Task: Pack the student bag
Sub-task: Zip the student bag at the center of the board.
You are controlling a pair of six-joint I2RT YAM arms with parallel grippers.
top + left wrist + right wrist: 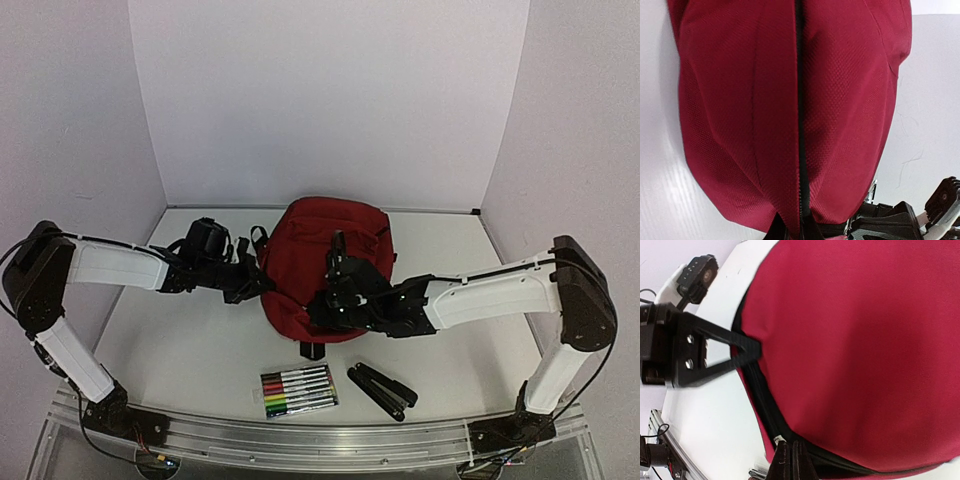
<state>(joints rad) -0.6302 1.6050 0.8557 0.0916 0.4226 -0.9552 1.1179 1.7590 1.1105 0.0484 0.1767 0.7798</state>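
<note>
The right claw [790, 456], at six o'clock on the student bag [865, 340], and the left claw [753, 349], at nine, were pinched together on its zipper [801, 125], likely to pull it open.

Bright, even light; faint soft shadows on the table [200, 340]; student bag [840, 125] weave crisp up close; overhead edges bowed.

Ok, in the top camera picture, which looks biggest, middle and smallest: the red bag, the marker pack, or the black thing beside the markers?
1. Student bag, biggest by far.
2. Marker pack.
3. Black folded thing. It looks about as long as the pack but thinner, so these two are close.
</note>
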